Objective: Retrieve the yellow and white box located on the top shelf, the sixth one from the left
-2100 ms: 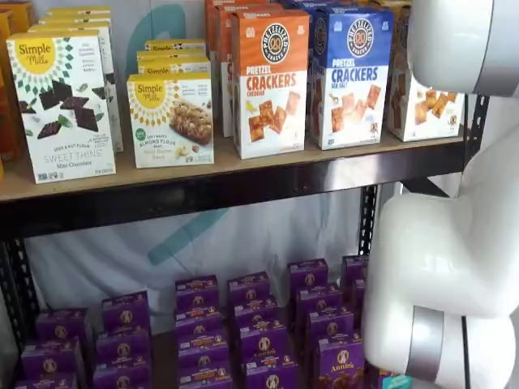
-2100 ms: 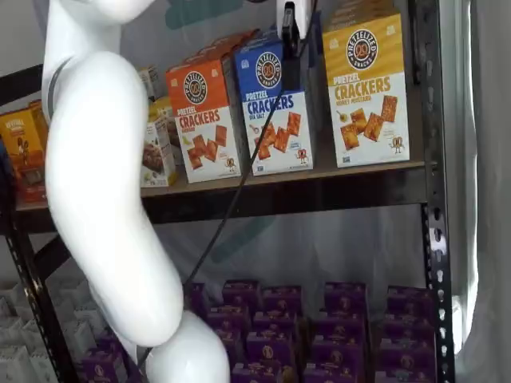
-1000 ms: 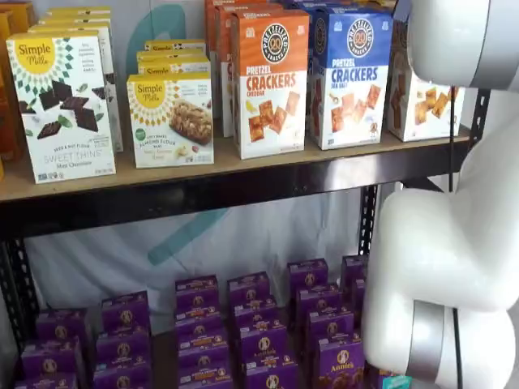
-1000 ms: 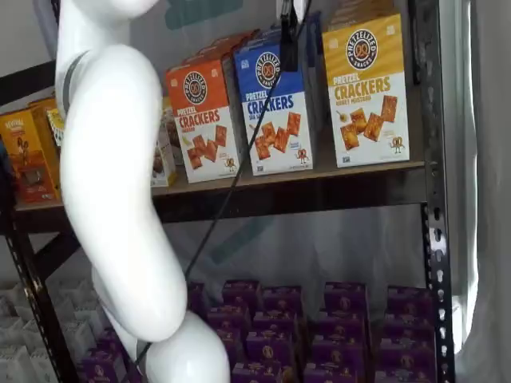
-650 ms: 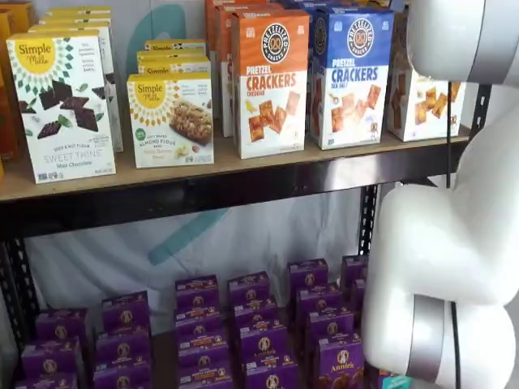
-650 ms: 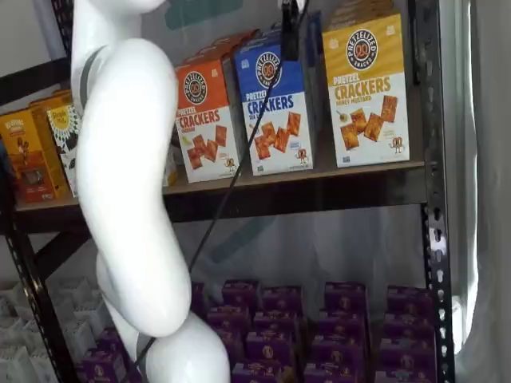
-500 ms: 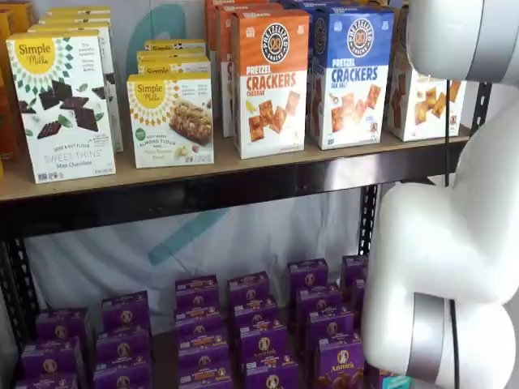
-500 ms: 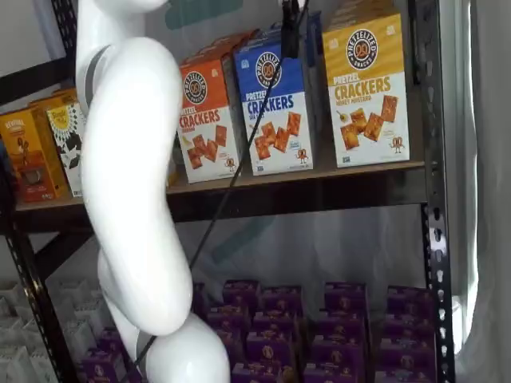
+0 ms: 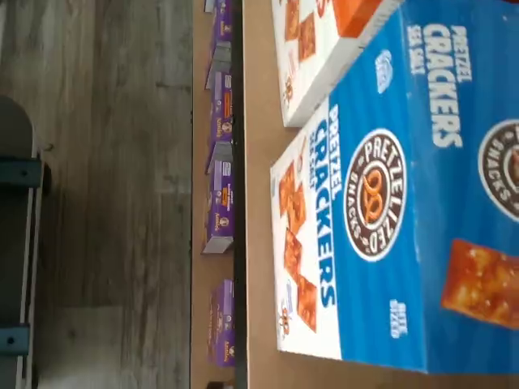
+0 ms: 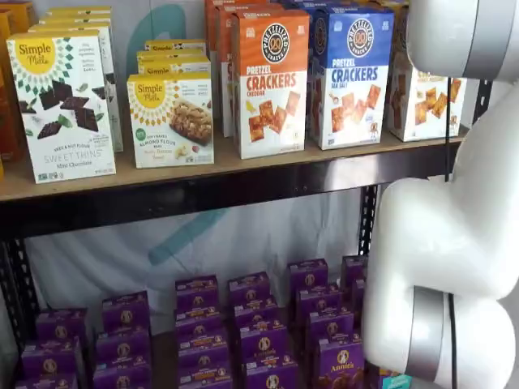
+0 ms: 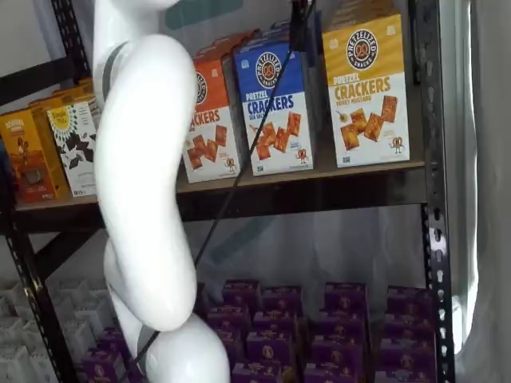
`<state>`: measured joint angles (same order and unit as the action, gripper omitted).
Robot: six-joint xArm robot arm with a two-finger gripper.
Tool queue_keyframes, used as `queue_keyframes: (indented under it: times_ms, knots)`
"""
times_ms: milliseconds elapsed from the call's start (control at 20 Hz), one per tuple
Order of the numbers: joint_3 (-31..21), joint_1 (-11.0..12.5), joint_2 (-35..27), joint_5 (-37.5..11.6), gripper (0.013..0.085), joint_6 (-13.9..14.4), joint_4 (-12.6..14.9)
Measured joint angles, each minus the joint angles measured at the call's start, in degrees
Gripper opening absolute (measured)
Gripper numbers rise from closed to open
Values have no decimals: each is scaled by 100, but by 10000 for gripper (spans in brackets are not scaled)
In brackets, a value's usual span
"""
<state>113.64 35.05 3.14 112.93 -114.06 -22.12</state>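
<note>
The yellow and white box (image 11: 367,88) stands on the top shelf (image 11: 319,187). The gripper (image 11: 298,28) hangs near it. Only one dark finger shows, so its grip state I can't tell.

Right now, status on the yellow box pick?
Gripper black fingers at top edge, side-on, nothing held. Yellow and white box upright on top shelf, untouched. Gripper sits over blue-topped box next to it; cable hanging in front.
</note>
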Motion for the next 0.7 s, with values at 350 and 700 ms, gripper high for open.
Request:
queue_keyframes:
  times_ms: [350, 700]
  knots:
    - [463, 157, -399, 167, 850, 8, -228]
    - [483, 246, -501, -147, 850, -49, -374]
